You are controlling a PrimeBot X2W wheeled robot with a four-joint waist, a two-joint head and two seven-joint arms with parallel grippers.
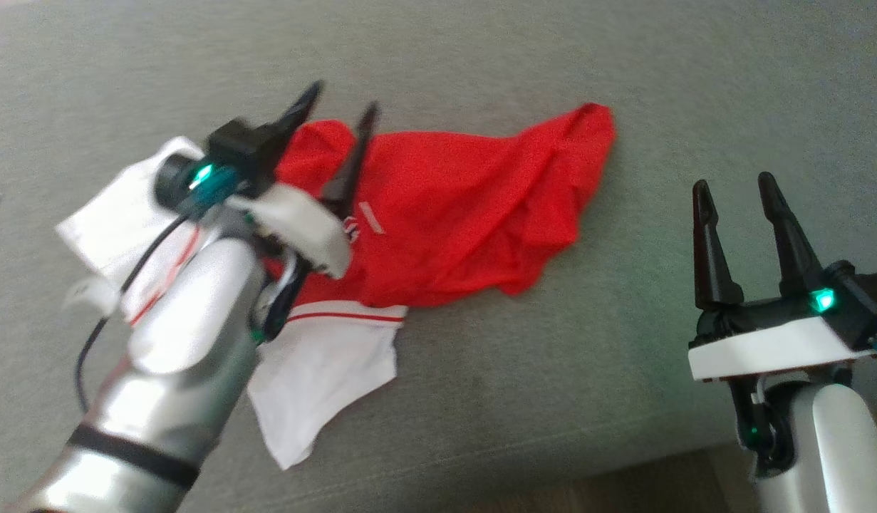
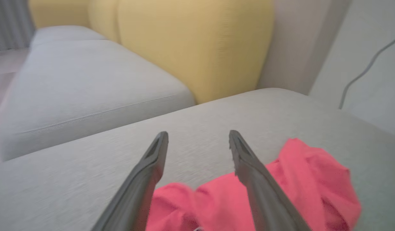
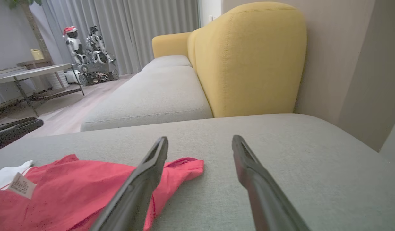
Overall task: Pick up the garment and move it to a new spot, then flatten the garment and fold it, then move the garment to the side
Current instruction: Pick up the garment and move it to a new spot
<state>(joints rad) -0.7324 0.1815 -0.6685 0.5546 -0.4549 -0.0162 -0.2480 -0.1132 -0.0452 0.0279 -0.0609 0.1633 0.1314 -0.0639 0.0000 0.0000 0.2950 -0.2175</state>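
**Head view:** the red-and-white garment lies crumpled on the grey seat cushion. Its red body is near the cushion's middle and its white sleeves lie toward the cushion's left and front. Your left gripper hangs over the cushion's left part, above the garment's collar end, with its jaws released and nothing between them. Your right gripper stands at the cushion's front right corner, clear of the cloth, jaws spread and empty. A strip of brown floor borders the cushion's front edge.

**Left wrist view (blurred):** your left gripper points across the cushion with its fingers wide apart. Red cloth is bunched on the cushion below and to the right of them. A yellow backrest rises at the cushion's far edge.

**Right wrist view:** your right gripper is parted over bare cushion. The garment lies flat on the cushion's left side, its pale label turned up, and one red corner reaches past the left finger. The backrest stands behind the cushion, and a low table is far off to the cushion's left.
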